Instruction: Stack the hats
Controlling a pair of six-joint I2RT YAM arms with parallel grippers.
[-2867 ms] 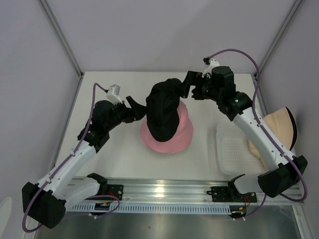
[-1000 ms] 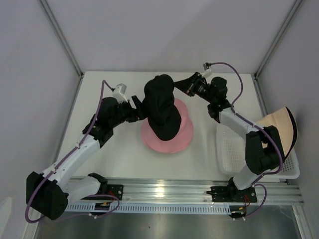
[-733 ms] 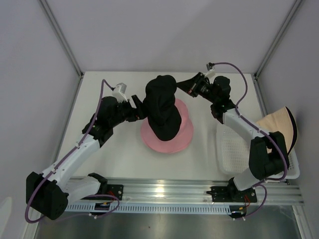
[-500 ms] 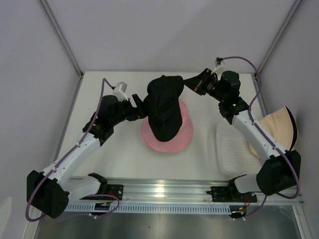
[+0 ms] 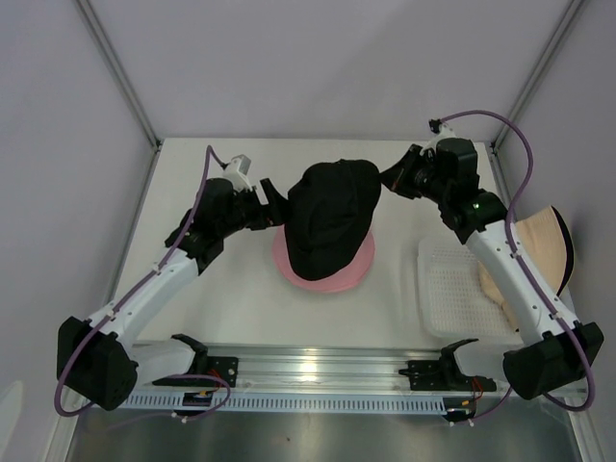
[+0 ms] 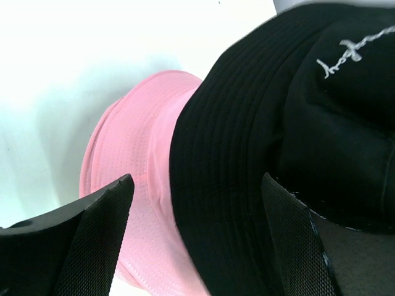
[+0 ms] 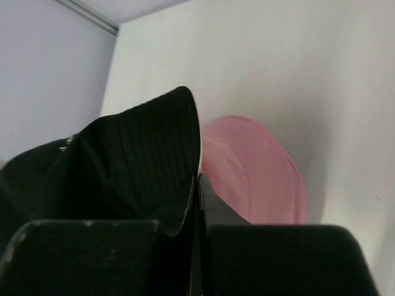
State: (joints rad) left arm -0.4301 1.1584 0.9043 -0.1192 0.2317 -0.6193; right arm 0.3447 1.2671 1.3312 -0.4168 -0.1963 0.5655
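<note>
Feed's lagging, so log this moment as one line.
black hat: held above pink hat | left pincer: open around its brim | right pincer: shut on its brim | beige hat: unstacked, far right

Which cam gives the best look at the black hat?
Top external: the whole black hat shows, held above the pink hat. Left wrist shows only brim and part of crown; right wrist only part of the brim and crown.

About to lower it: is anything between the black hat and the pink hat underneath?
Nothing visible. The black bucket hat, its brim pinched by the right end effector, hangs directly over the pink bucket hat. The beige hat and white mesh tray lie off to the right.
</note>
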